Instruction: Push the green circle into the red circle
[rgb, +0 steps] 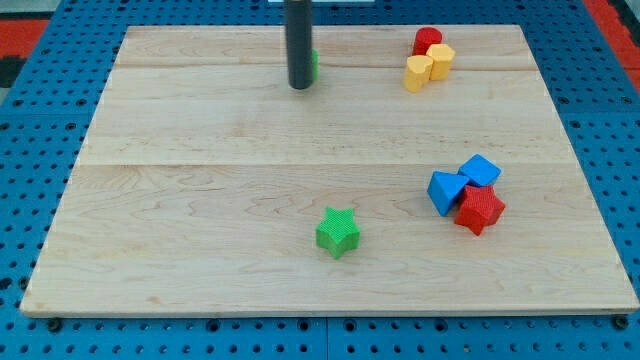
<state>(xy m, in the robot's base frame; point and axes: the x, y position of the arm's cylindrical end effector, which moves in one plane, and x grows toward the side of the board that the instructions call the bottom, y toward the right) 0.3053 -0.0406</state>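
While my tip (300, 87) stands at upper centre, no jaws exist to report | green circle (314, 64) mostly hidden behind rod, touching it on the right | red circle (428, 41) upper right, against two yellow blocks (429, 66).

Wooden board (200, 200), green star (338, 231) low centre, yellow blocks (428, 66) top right, blue blocks (462, 181) – touching a red block (480, 208).

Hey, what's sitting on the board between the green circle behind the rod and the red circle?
Nothing: in the camera view only bare wood lies between the green circle, mostly hidden behind my tip, and the red circle by the yellow blocks.
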